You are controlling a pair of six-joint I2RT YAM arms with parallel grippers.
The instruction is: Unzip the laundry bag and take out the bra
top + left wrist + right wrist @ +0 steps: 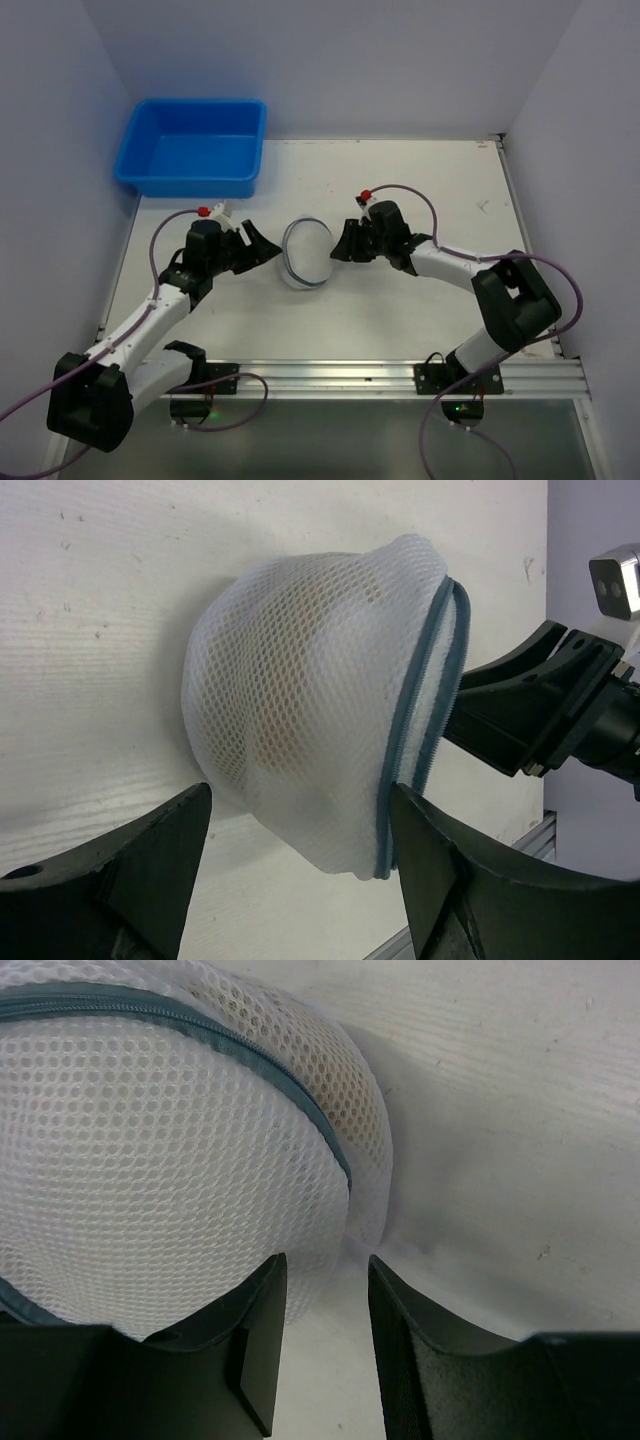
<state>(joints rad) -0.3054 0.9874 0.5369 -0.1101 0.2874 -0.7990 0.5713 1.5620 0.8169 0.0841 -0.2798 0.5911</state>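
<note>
On table [420, 190], laundry bag [307, 253] on edge, zipper [410, 710] facing barely-parted right claw [338, 246], left claw [272, 248] wide, both empty.

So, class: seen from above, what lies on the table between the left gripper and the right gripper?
Only the laundry bag lies between the left gripper and the right gripper. The top external view shows this plainly.

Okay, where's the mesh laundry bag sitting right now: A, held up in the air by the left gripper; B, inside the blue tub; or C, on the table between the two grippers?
C: the laundry bag rests on the table, with the left gripper on one side and the right gripper on the other.
</note>
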